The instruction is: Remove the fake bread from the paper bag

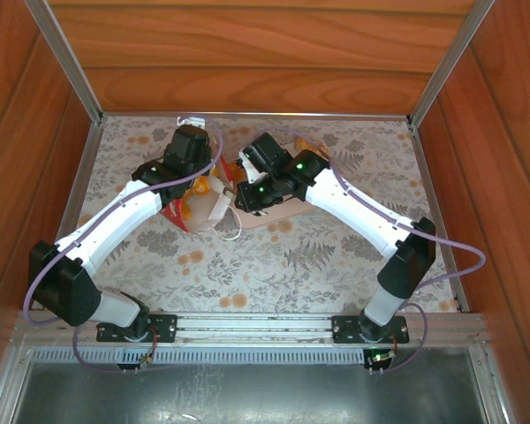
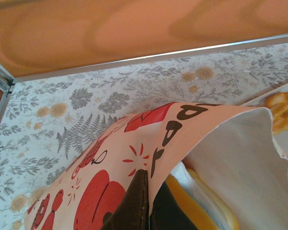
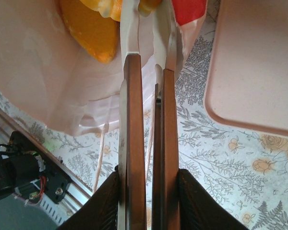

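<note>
Pinching from both sides: left gripper (image 2: 151,186) closed on the paper bag (image 1: 208,201) wall, right gripper (image 3: 151,64) near-closed on a piece of fake bread, toward the far edge of the table (image 1: 353,256). Inside the bag the fake bread (image 3: 89,33) sits between the right fingertips, so the right arm is nearer.

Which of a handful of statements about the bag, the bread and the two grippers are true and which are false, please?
1. The left gripper is clamped on the patterned wall of the bag. True.
2. The bag is empty. False: yellow bread lies inside it.
3. The right gripper is wide open. False: it is partly closed on a piece of bread.
4. A bun lies outside the bag on the tray. True.
5. The tablecloth is plain white. False: it is printed with leaves and flowers.
</note>
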Robot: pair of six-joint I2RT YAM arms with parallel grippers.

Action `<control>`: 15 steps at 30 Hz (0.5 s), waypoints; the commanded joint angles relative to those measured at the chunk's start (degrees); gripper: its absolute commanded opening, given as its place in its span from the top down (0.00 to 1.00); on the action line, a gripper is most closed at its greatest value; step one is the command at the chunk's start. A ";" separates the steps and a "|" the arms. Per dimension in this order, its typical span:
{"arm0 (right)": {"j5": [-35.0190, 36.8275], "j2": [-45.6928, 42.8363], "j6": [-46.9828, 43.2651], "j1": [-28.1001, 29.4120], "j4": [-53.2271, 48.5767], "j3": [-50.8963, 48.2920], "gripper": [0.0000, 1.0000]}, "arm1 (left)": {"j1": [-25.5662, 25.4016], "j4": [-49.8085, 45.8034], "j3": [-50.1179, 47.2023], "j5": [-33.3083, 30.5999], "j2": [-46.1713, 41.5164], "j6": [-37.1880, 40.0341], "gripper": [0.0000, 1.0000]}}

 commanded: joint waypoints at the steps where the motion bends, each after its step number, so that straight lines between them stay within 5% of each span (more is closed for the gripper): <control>1: -3.76 -4.15 0.29 0.46 0.55 0.54 0.94 | 0.46 0.65 1.23 -2.83 1.27 1.08 1.00; 15: -4.12 -11.32 0.30 0.53 -6.09 -4.31 0.93 | 0.42 -0.32 4.17 -3.75 5.43 1.62 1.00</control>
